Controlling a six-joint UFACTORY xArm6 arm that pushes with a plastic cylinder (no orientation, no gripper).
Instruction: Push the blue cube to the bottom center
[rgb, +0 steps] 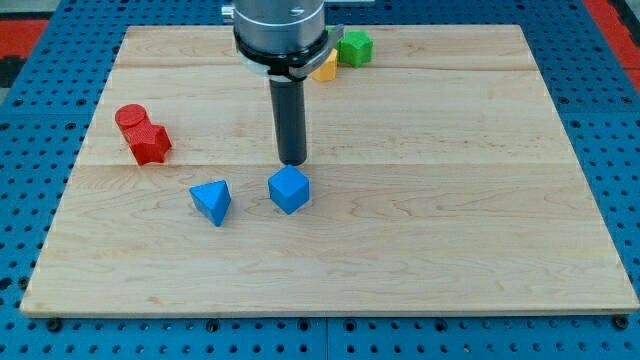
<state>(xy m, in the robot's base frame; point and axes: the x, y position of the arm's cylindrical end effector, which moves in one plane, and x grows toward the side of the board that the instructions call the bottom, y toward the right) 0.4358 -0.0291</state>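
My tip (292, 161), the end of a plain dark rod with no tool or jaws to spread or pinch, sits just behind the small blue cube (289, 190), on its top-edge side. The push looks about to begin; next it needs a steady shove toward the bottom edge of the pale wooden table (450, 200), nudged slightly right. The cube stands corner-forward, left of centre, beside a blue triangular block (212, 201).
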